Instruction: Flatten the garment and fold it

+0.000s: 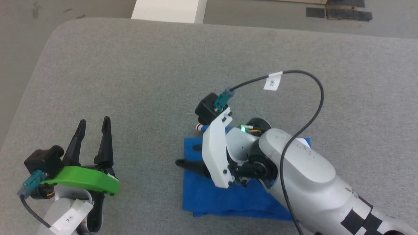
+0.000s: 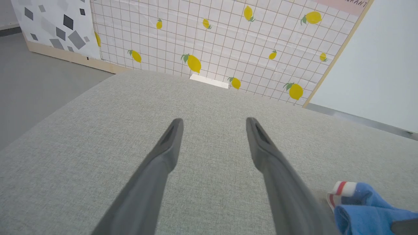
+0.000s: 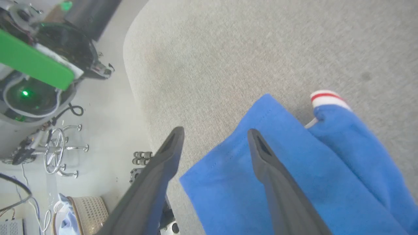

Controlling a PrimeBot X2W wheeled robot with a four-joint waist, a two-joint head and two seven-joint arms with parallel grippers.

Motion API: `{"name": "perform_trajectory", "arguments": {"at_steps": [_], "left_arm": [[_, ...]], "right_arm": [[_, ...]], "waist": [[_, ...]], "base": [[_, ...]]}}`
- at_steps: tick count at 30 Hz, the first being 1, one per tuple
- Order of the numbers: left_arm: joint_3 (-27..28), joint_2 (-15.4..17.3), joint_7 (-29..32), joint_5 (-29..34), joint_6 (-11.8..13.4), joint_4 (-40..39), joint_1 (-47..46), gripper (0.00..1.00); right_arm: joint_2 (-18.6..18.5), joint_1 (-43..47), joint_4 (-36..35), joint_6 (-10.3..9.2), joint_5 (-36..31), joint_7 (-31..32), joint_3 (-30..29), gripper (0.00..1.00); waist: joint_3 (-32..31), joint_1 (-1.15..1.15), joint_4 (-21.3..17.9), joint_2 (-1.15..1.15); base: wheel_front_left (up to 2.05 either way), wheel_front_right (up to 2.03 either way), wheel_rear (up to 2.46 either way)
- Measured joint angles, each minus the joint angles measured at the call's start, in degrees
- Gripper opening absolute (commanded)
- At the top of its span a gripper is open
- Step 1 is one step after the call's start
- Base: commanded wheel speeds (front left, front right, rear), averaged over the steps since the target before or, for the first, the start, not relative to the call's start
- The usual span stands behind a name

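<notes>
On the grey fabric-covered table, near its front edge, the bright blue soft garment lies folded under the right gripper, fingers spread wide and empty; left gripper wide too by table's left edge; advise lifting straight up, not dragging the fold.
</notes>
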Motion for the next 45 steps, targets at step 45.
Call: {"name": "perform_trajectory", "arguments": {"at_steps": [45], "left_arm": [[2.71,0.73,0.54,4.44,3.88,-3.9,9.03,1.0]], "right_arm": [[-2.38,36.65,-20.03,-0.01,-32.97,-57.0,-54.42,1.0]], "waist": [[-13.39,-0.01,-8.3,0.0]], "base": [[0.0,0.0,0.0]]}}
